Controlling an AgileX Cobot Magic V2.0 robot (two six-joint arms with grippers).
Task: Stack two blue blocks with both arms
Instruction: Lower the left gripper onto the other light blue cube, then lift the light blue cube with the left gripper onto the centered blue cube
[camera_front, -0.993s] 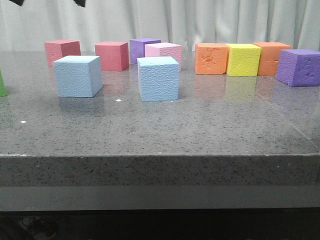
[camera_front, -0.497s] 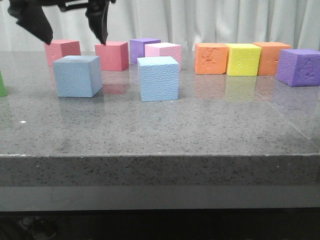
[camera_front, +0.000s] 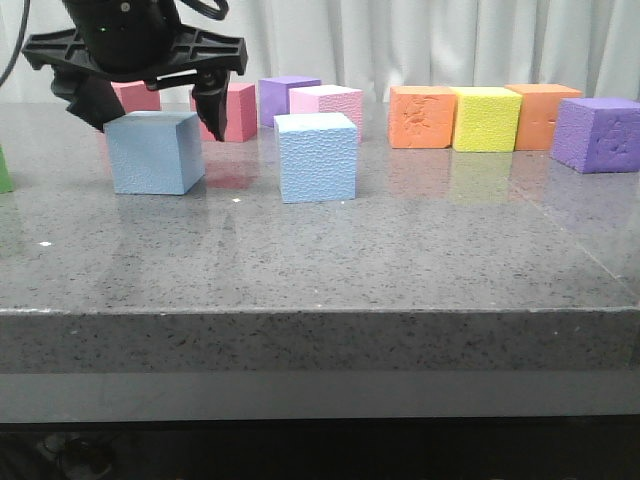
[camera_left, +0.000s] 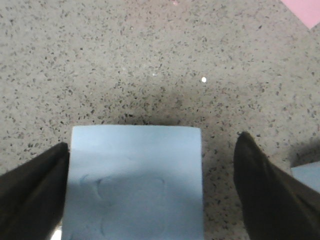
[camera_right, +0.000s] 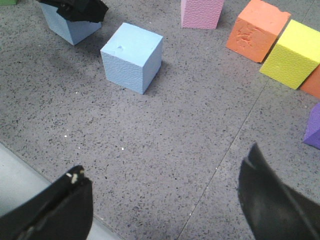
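Two pale blue blocks stand apart on the grey table. The left blue block (camera_front: 155, 152) sits between the fingers of my left gripper (camera_front: 152, 118), which is open and straddles its upper part. In the left wrist view the block (camera_left: 135, 185) nearly touches one finger (camera_left: 35, 185), while a gap separates it from the other finger (camera_left: 265, 185). The second blue block (camera_front: 317, 157) stands free to the right, also seen in the right wrist view (camera_right: 132, 57). My right gripper (camera_right: 165, 162) hangs open and empty above the table's front part, out of the front view.
Behind the blocks runs a row of cubes: two red (camera_front: 232, 110), purple (camera_front: 285, 97), pale pink (camera_front: 330, 103), orange (camera_front: 422, 116), yellow (camera_front: 486, 118), orange (camera_front: 545, 110) and purple (camera_front: 598, 134). A green cube (camera_front: 4, 170) shows at the left edge. The table's front edge (camera_front: 320, 312) lies near.
My left gripper has come down from the top of the front view and now straddles the left blue block. Neither block has moved.
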